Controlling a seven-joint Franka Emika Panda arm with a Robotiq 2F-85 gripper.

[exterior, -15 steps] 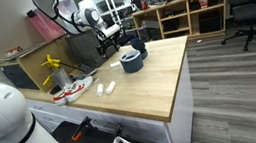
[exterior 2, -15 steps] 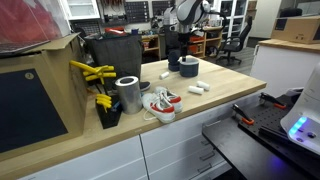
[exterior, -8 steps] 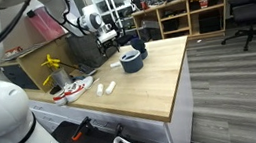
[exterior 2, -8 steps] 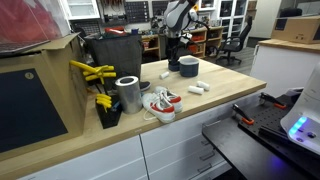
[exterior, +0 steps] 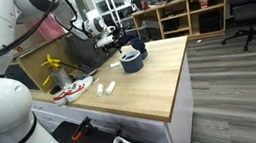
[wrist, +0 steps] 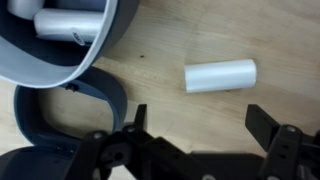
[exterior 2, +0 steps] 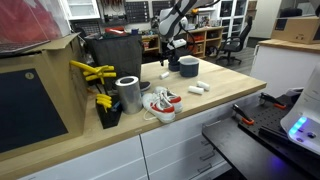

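Observation:
In the wrist view my gripper (wrist: 200, 125) hangs open over the wooden tabletop (wrist: 170, 60), with nothing between its dark fingers (wrist: 265, 122). A short white cylinder (wrist: 220, 75) lies on the wood just beyond the fingertips. To the left is a dark blue bowl (wrist: 100, 45) with two more white cylinders (wrist: 70, 20) inside it. In both exterior views the gripper (exterior: 116, 45) (exterior 2: 165, 58) hovers beside the bowl (exterior: 132, 62) (exterior 2: 187, 68), above the lone white cylinder (exterior 2: 163, 74).
Two more white cylinders (exterior 2: 197, 89) lie nearer the table's middle. A pair of red-and-white shoes (exterior 2: 160, 103), a silver can (exterior 2: 127, 93) and yellow tools (exterior 2: 92, 72) stand along one side. Shelves and an office chair (exterior: 245, 5) stand beyond the table.
The arm has swung away from above the bowl and lowered toward the lone white cylinder beside it. The jaws have stayed open.

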